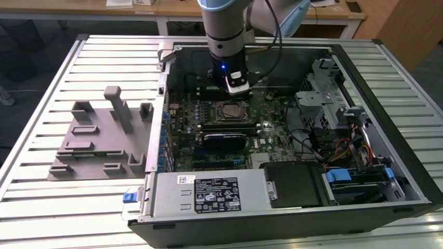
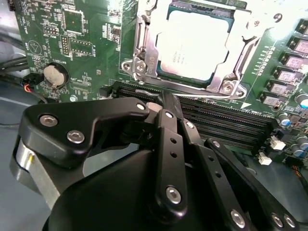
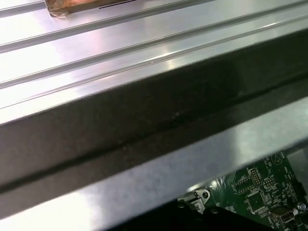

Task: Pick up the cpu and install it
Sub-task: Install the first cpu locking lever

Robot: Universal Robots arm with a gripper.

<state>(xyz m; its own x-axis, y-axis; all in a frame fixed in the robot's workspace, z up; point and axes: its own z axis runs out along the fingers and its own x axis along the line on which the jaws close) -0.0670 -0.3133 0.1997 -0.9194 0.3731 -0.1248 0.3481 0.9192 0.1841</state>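
Note:
The cpu (image 2: 195,45) is a flat square chip with a pale silver top. It lies in the motherboard socket with the metal frame (image 2: 144,57) around its edges. In the exterior view the cpu (image 1: 231,110) shows in the middle of the board inside the open computer case. My gripper (image 1: 237,89) hangs just behind the socket, above the board and apart from the chip. In the second wrist view its black linkages converge to a point, so the gripper (image 2: 159,100) is shut with nothing in it.
Grey plastic holder blocks (image 1: 97,140) stand on the slatted table (image 1: 41,207) at the exterior view's left. The case holds a power supply (image 1: 207,194), drive bays (image 1: 360,181) and cables. Memory slots (image 2: 221,127) run beside the socket. The case wall (image 3: 144,120) is close by.

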